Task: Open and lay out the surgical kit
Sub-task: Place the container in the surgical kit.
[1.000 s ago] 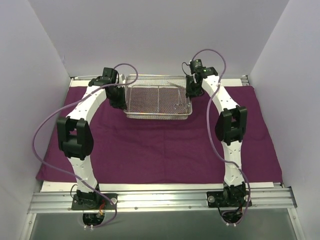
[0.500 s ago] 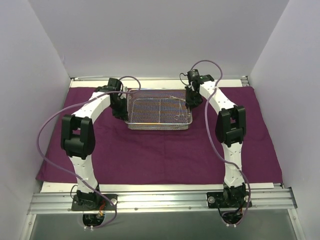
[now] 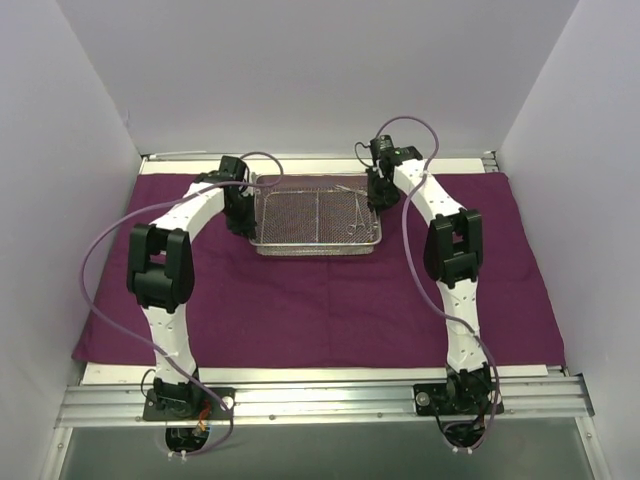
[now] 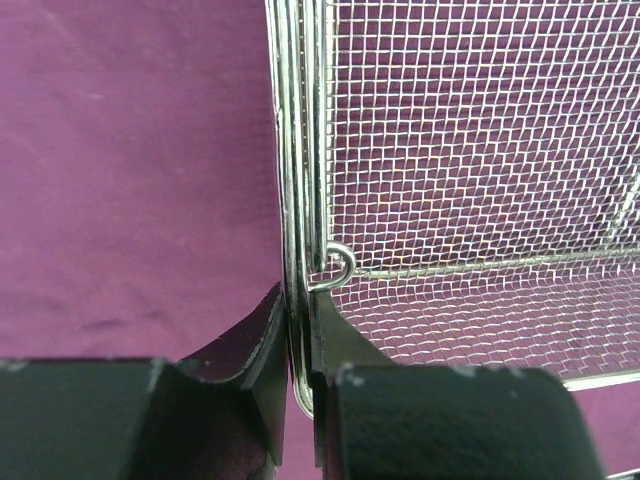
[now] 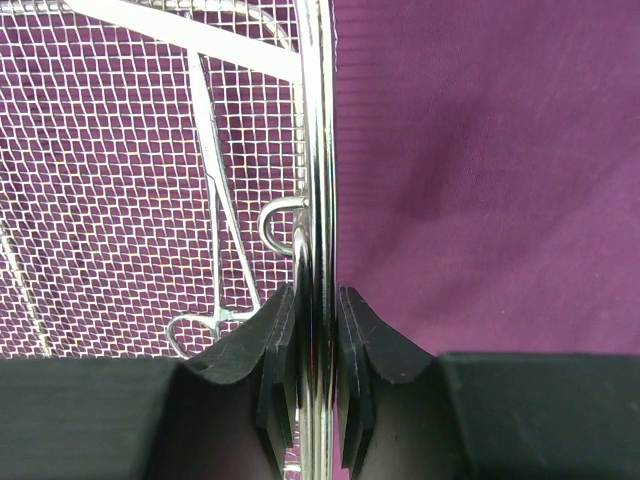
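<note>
The surgical kit lies opened out: its purple cloth is spread flat over most of the table, and the wire-mesh tray sits at the far middle of the cloth, between the two arms. From above, the left end effector is at the tray's left short side and the right end effector at its right short side, but that view is too small to show how the fingers stand. It also does not show whether the tray rests on the cloth or is held just above it.

The wrist views settle the grips. The left end effector is pressed onto the tray's left wall, one finger outside and one inside, just below a small wire loop. The right end effector pinches the right wall in the same way, beside another wire loop.

Only the right wrist view shows the contents clearly. A thin scissor-like instrument lies on the mesh, its finger ring near the inner finger. From above the instruments are only faint lines at the tray's right end.
</note>
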{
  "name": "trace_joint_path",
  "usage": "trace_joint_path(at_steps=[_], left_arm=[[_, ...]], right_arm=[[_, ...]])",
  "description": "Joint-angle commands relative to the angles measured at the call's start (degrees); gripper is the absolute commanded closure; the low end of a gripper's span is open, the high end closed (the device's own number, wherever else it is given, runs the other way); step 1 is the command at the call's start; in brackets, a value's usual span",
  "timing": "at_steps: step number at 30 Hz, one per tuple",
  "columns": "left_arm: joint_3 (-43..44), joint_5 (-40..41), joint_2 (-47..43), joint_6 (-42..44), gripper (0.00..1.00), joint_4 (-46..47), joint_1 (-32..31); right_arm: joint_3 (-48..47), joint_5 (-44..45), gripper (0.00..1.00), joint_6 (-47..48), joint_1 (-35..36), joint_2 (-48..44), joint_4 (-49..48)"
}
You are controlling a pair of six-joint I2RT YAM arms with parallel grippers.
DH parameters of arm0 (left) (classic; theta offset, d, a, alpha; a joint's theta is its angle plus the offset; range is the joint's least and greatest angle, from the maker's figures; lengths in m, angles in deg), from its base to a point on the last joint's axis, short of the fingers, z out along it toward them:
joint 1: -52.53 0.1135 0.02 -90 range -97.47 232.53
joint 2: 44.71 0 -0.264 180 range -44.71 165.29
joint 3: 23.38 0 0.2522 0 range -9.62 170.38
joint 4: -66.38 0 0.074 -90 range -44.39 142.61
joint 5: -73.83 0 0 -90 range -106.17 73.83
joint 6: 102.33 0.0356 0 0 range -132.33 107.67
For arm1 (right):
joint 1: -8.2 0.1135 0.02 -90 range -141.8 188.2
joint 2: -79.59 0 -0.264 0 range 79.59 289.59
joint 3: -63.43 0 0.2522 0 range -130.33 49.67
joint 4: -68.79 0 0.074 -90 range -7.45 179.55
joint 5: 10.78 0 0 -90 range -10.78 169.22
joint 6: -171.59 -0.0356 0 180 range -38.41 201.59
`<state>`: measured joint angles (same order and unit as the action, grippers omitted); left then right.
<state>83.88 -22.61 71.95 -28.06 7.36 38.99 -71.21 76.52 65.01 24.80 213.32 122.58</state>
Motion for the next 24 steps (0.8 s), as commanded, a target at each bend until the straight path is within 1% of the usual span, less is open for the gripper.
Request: trace_joint_path(at_steps=[1,4,8,9,11,12,14,15,19,22,24], left_arm=[[5.29,0.89,-9.42,1.49,0.98,0.09,-0.52],[4.86,1.6,-14.08,1.14,0.98,-0.97,-0.61],[-0.05,1.6,-19.88,0.35,0.98,-3.6,-0.7],[-1.11,1.34,-20.68,-0.35,0.98,-4.66,-0.7],[-3.83,-0.15,-23.22,-1.23,0.98,-5.02,-0.78],[-6.98,-0.59,-24.02,-2.45,0.97,-5.11,-0.79],[-10.42,-1.82,-26.64,-3.78,0.97,-5.46,-0.87],[-13.83,-2.17,-27.53,-4.92,0.97,-5.55,-0.96],[-21.4,-3.41,-31.31,-7.21,0.97,-5.89,-1.4],[-24.83,-3.41,-33.16,-8.35,0.97,-6.34,-2.1],[-26.34,-3.23,-33.95,-8.97,0.97,-5.81,-2.63]], right_arm=[[-6.12,0.86,1.0,-1.35,0.54,-7.42,-0.4],[-6.48,-0.2,1.0,-2.32,1.24,-10.41,0.92],[-0.25,-1.17,1.0,-2.32,3.52,-15.6,1.28],[4.03,-0.82,1.0,-2.14,4.14,-16.91,1.02],[8.53,-0.47,1.0,-2.23,5.71,-20.87,0.4],[12.82,-0.38,1.0,-2.4,6.16,-22.27,-0.47],[16.97,-0.73,1.0,-3.02,7.13,-25.88,-1.79],[18.82,-0.82,1.0,-3.28,8.09,-26.93,-2.15],[30.23,-0.99,1.0,-4.51,10.55,-32.2,-4.52],[37.09,-1.43,1.0,-5.74,11.96,-34.76,-6.8],[39.66,-1.34,1.0,-6.27,12.66,-35.73,-8.12]])
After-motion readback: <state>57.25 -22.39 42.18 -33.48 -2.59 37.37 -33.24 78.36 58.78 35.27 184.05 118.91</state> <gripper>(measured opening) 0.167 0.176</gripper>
